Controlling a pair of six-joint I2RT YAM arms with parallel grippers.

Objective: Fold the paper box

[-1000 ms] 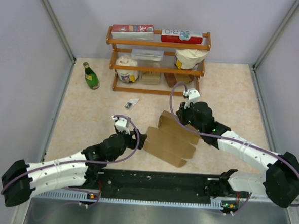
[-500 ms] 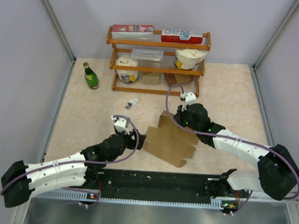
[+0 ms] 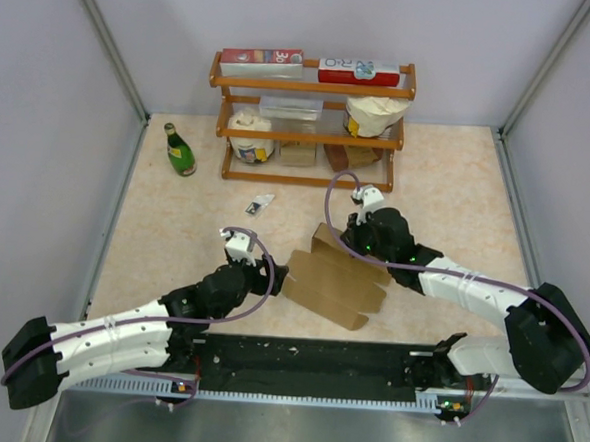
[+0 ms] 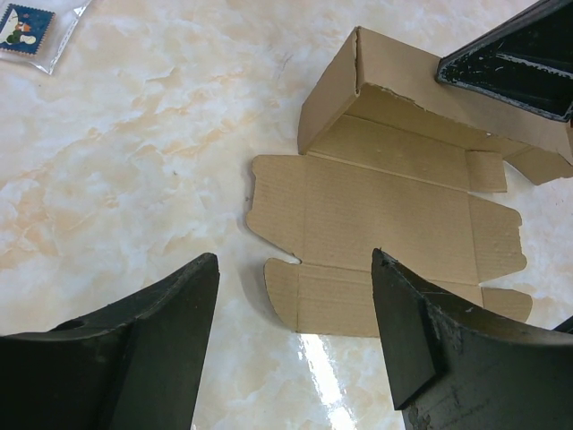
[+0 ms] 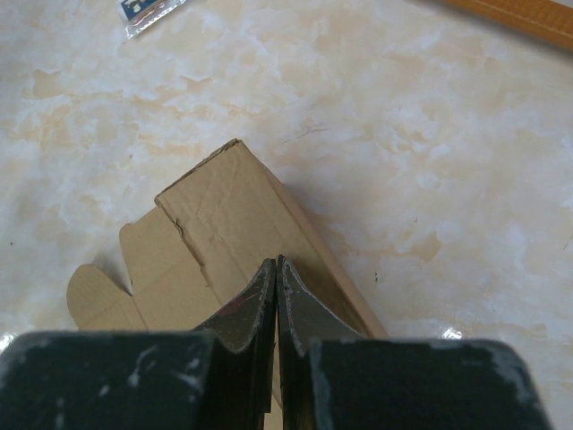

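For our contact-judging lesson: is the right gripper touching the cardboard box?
Cannot tell. In the right wrist view the shut right gripper overlaps the paper box flap, but no view shows contact or a gap.

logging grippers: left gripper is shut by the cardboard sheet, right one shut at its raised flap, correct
No: the left gripper is open by the paper box, as the left wrist view shows. The right gripper is shut at its raised flap.
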